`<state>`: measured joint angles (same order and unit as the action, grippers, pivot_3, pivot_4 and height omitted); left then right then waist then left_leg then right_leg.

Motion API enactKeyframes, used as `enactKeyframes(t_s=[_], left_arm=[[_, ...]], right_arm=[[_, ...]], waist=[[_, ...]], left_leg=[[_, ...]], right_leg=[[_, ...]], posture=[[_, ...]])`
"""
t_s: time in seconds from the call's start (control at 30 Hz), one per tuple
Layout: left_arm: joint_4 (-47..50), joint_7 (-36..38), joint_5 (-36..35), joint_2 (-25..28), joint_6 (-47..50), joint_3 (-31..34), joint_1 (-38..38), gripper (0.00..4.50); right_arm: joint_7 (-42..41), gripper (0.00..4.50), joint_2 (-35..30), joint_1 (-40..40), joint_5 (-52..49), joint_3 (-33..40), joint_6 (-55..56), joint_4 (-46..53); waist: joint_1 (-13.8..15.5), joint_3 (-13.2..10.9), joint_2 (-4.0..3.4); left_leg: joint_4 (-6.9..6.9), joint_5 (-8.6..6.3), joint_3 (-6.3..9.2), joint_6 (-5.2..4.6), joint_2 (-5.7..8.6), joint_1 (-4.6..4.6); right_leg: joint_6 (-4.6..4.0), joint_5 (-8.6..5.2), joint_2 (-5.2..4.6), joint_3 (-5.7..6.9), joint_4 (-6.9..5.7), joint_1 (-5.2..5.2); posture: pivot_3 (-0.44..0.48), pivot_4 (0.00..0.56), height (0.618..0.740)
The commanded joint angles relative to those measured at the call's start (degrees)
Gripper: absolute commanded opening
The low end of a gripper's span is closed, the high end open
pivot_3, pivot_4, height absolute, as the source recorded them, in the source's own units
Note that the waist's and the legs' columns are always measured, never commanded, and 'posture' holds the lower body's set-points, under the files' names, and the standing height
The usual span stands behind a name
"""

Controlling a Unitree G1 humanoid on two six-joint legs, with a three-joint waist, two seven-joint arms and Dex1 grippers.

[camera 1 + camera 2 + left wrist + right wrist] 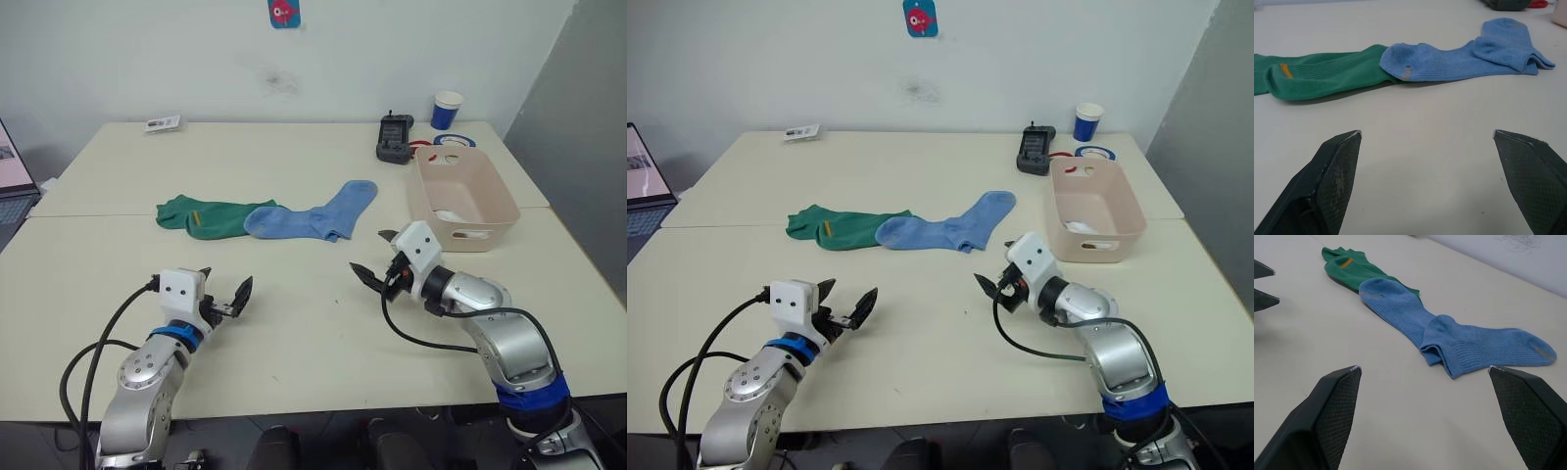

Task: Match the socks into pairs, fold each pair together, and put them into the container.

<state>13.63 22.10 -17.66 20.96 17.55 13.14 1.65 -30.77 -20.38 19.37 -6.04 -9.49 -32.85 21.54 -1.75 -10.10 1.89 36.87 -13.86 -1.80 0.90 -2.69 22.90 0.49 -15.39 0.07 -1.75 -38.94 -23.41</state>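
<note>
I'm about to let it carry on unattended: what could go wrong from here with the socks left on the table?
The blue socks lie with one end over the green socks, so a grab at that overlap may lift both colours and mix the pairs. The green pair looks stacked; a shallow pinch by the open left gripper or right gripper could take only the top sock. The container already holds something white, and the phone and paper cup stand close behind it.
</note>
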Motion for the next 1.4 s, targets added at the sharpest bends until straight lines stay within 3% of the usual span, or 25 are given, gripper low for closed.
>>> enactKeyframes(t_s=[0.03,0.27,0.47,0.6,0.87,1.07,1.17,1.4], left_arm=[[-2.2,0.7,-0.9,1.9,-0.3,2.7,-1.8,4.5],[-10.9,4.9,-0.2,5.1,4.0,-1.2,-11.6,4.5],[-20.7,6.7,1.2,5.2,8.0,-4.8,-21.2,4.5],[-27.9,6.2,1.4,2.5,10.0,-6.7,-29.2,4.5],[-37.7,3.2,0.3,-2.5,9.5,-4.3,-38.0,4.5],[-45.3,-1.8,-2.0,-5.3,9.0,0.9,-42.5,4.5],[-47.8,-3.3,-2.5,-5.8,8.0,3.0,-43.9,3.96],[-49.8,-2.6,-2.9,-6.1,7.6,3.8,-45.6,1.78]], right_arm=[[1.0,4.47,-0.4,-0.2,-0.6,1.9,0.9,3.6],[0.5,4.47,-0.5,1.4,-0.9,1.3,0.9,4.4],[1.1,4.47,-0.4,1.9,-0.5,1.3,0.8,4.3],[1.4,4.47,-0.6,1.8,-0.1,1.3,0.7,4.5],[1.9,4.47,-1.0,2.2,-0.1,1.8,0.0,4.4],[1.8,4.47,-1.5,2.6,-0.2,2.3,-0.2,4.1],[1.7,4.5,-1.7,2.6,-0.1,2.0,-0.2,4.3],[1.6,4.5,-1.8,3.0,-0.1,1.6,-0.1,3.8]], waist=[[-0.1,0.0,0.0],[0.1,0.0,0.0],[0.1,0.0,0.02],[0.1,0.0,0.04],[0.0,0.0,0.05],[0.0,0.0,0.06],[0.0,0.0,0.06],[0.1,0.0,0.06]], left_leg=[[0.0,0.0,0.0,0.0,-0.01,0.0],[0.01,0.0,0.03,0.0,0.04,0.03],[0.02,0.0,0.05,0.01,0.05,0.04],[0.03,0.01,0.08,0.01,0.07,0.06],[0.05,0.01,0.09,0.02,0.09,0.07],[0.05,0.01,0.1,0.02,0.09,0.07],[0.05,0.01,0.09,0.02,0.09,0.08],[0.05,0.02,0.11,0.03,0.09,0.08]], right_leg=[[0.0,0.0,-0.01,-0.01,0.0,0.0],[0.01,0.0,0.12,0.06,-0.01,0.0],[0.01,0.0,0.12,0.08,-0.01,0.0],[0.0,0.01,0.14,0.13,-0.02,0.0],[-0.02,0.03,0.19,0.13,-0.02,0.0],[-0.01,0.02,0.21,0.14,-0.03,0.0],[-0.01,0.02,0.2,0.13,-0.02,0.0],[-0.01,0.03,0.2,0.16,-0.03,0.0]], posture=[[0.0,0.15,0.74],[0.0,0.15,0.74],[0.0,0.15,0.74],[0.0,0.15,0.74],[0.0,0.15,0.74],[0.0,0.15,0.74],[0.0,0.15,0.74],[0.0,0.15,0.74]])
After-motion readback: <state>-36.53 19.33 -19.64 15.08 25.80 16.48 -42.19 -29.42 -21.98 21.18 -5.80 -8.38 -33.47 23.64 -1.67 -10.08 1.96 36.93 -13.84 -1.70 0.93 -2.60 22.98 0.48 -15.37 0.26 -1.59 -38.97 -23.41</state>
